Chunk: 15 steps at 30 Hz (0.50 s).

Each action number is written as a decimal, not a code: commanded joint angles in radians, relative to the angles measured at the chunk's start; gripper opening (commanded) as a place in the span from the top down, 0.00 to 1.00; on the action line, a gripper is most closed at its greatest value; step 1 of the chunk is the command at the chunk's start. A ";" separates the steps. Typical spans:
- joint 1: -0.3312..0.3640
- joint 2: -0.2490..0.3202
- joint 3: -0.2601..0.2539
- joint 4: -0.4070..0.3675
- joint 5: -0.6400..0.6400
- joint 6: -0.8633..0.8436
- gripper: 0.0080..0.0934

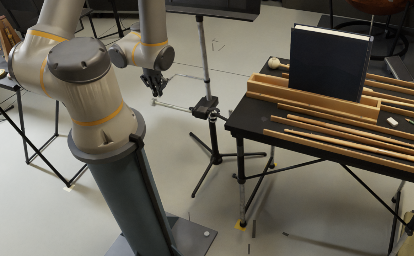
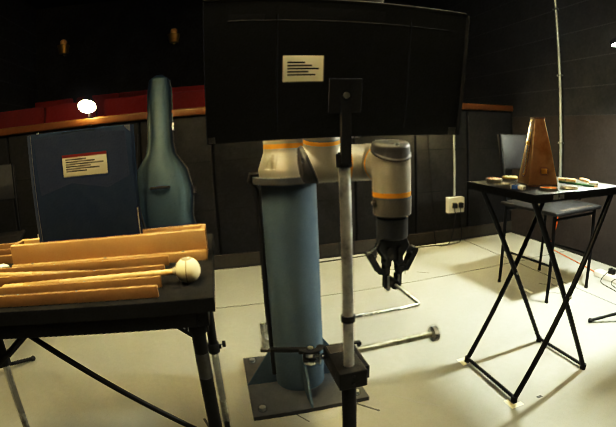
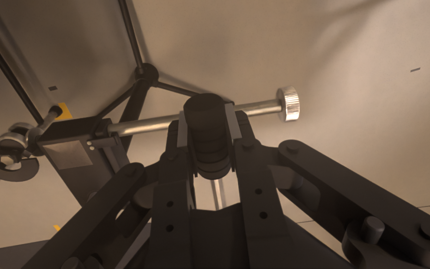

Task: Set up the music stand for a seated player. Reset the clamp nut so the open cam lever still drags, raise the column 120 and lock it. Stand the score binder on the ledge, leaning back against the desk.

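Note:
A short dark ribbed cylinder (image 3: 207, 133) sits clamped between the two finger pads of my gripper (image 3: 206, 132), which hangs closed above the clamp's long steel rod (image 1: 170, 106). The rod ends in a knurled silver nut (image 3: 288, 103) and runs into the black clamp block (image 1: 204, 107) on the music stand's column (image 1: 204, 57). The stand's dark desk (image 2: 332, 67) sits at the column's top. The navy score binder (image 1: 327, 65) stands upright in a wooden tray (image 1: 310, 97) on the black table to the right.
Behind the stand are dark walls, a cello case (image 2: 164, 160) and a folding table with a metronome (image 2: 537, 154). The stand's tripod legs (image 1: 214, 159) spread on the floor beside the black table (image 1: 335, 127), which carries wooden sticks and mallets. My arm's pedestal (image 1: 129, 197) stands close.

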 commanded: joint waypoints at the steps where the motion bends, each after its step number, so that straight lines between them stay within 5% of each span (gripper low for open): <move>1: 0.000 -0.008 0.004 -0.003 -0.002 0.000 1.00; 15: 0.000 -0.048 0.013 0.028 -0.002 0.000 1.00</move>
